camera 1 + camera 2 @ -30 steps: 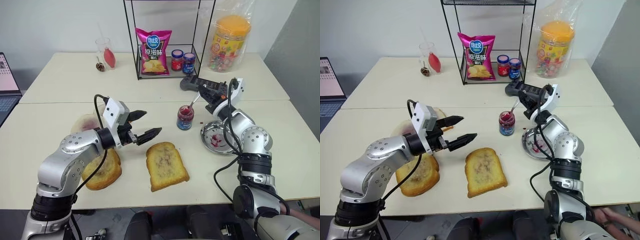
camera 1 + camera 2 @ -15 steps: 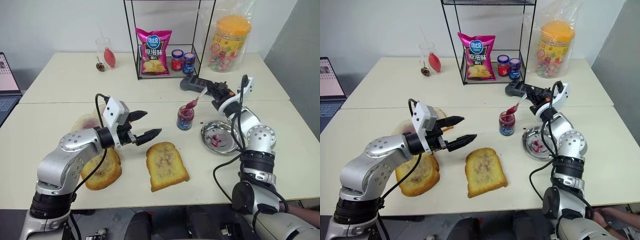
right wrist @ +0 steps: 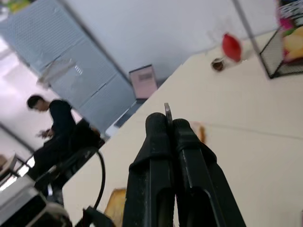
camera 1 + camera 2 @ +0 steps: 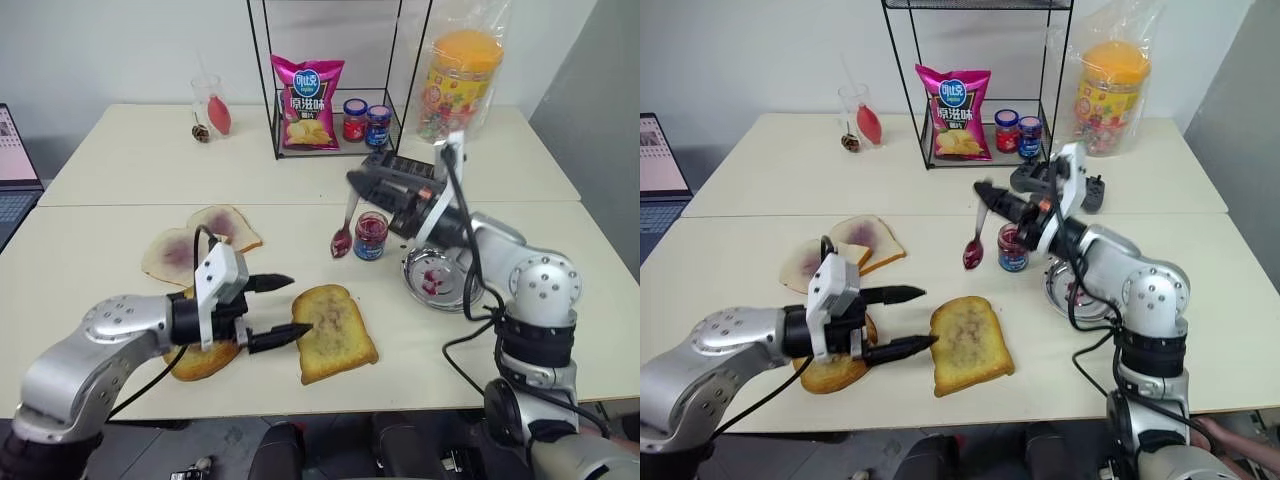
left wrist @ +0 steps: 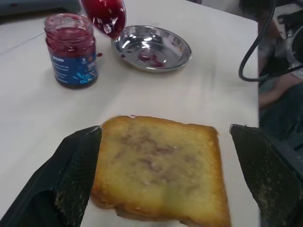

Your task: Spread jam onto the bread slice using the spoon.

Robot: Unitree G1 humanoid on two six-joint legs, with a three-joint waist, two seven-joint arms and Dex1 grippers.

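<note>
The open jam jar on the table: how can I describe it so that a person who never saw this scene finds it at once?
Start from the black wire rack at the back of the table. On the nearer table stands the small clear jam jar, beside the round metal dish. Unlike the two lidded jars inside the rack, it is open and wears a blue label band.

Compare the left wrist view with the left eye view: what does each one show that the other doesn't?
Left wrist alone: the mesh texture on the left end effector's pads and the faint smear across the bread slice, close up. Left eye alone: the chip bag in the wire rack, the stained pale slices, the candy tub, and the right end effector shut on the spoon. Both: the jam jar, the metal dish, the jam-laden spoon bowl.
</note>
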